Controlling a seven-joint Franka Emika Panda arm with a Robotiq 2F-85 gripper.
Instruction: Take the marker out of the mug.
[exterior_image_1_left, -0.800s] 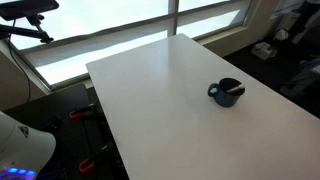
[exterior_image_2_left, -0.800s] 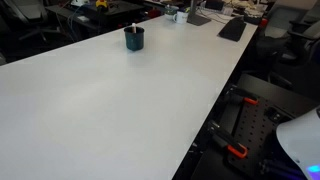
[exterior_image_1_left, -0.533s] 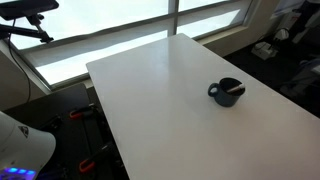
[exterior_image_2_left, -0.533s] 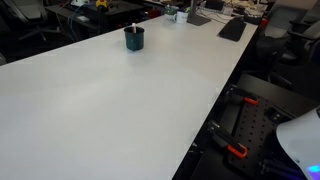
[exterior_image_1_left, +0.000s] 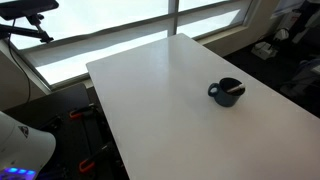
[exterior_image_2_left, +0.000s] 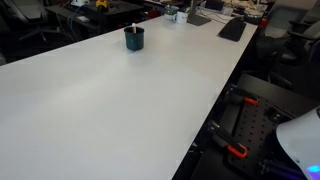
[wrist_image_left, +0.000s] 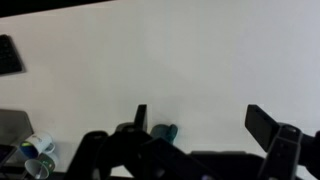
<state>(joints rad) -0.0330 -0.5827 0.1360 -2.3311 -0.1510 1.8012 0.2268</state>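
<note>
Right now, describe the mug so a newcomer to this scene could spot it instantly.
Start at the long white table that fills both exterior views. Near one edge of it stands a small, squat, dark blue mug with a single side handle. What sets it apart is the thin marker sticking out of its top.

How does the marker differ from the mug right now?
The mug is squat, round and dark blue; the marker is a thin stick. The mug stands upright on the white table; the marker leans inside it, one end poking above the rim. Shared: both sit at one spot on the table.
</note>
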